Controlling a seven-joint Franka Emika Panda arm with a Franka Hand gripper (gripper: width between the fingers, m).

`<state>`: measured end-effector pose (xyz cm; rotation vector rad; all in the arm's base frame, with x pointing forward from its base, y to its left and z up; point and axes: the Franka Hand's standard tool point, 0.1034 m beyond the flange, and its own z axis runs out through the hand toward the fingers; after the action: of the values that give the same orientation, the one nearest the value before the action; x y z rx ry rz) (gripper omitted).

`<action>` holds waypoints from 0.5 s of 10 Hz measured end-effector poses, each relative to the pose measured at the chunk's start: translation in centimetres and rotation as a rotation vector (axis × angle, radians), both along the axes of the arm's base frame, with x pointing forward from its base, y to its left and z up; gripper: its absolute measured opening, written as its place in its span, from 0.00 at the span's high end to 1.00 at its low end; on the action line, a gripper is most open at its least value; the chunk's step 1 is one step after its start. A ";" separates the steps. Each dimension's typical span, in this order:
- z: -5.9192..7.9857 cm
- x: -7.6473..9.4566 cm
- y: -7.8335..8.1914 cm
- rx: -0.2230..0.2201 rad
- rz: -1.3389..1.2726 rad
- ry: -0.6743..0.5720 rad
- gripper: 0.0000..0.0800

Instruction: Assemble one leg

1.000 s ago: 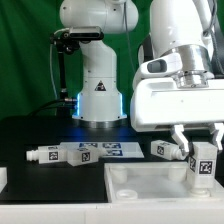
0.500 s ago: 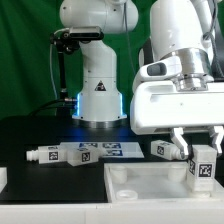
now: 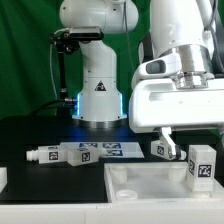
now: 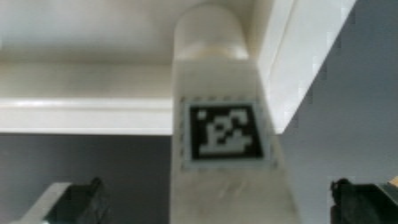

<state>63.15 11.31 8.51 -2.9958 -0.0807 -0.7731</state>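
Observation:
A white leg [image 3: 203, 166] with a square tag stands upright at the near corner of the white panel [image 3: 140, 181], on the exterior view's right. My gripper [image 3: 199, 150] is open around its upper part. One finger [image 3: 169, 145] stands clear of the leg on the exterior view's left; the other is cut off by the frame edge. In the wrist view the leg [image 4: 228, 120] fills the middle. The two fingertips [image 4: 79, 202] sit far out on either side with gaps to the leg, and my gripper [image 4: 222, 206] holds nothing.
Two more legs [image 3: 50, 155] [image 3: 82, 153] lie on the black table at the exterior view's left, and one [image 3: 160, 150] lies behind the panel. The marker board [image 3: 118, 150] lies between them. The arm's white base [image 3: 98, 95] stands at the back.
The fingers were shut on the upright leg; they have now spread apart and let it go. The leg stays standing on the panel's corner.

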 end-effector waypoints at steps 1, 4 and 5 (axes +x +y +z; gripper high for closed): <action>0.2 0.5 0.4 0.015 0.003 0.100 0.20; 0.3 1.0 0.9 0.043 -0.018 0.340 0.19; 0.4 0.9 0.5 0.034 -0.010 0.413 0.19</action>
<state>64.04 11.82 8.90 -3.0518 -0.0362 -0.1426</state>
